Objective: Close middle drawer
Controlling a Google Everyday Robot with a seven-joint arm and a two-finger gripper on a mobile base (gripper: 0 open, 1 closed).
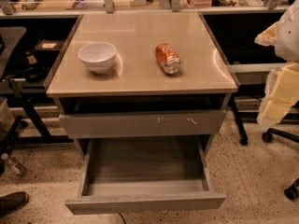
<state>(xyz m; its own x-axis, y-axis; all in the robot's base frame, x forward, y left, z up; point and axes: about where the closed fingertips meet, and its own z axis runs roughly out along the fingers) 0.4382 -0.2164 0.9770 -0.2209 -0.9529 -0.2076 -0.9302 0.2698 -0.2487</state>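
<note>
Tray and flat front of the middle drawer (pixel 145 169) stand pulled well out, low on the cabinet; above it sits a scratched drawer front (pixel 140 123); on the counter (pixel 140 80), a white bowl (pixel 97 56) left of an orange can (pixel 167 58) (lying on its side); the gripper (pixel 281 91) hangs at the right edge, apart from the cabinet, wide open.

Middle drawer (pixel 145 177) wide open; gripper (pixel 279 94) far right, apart
</note>
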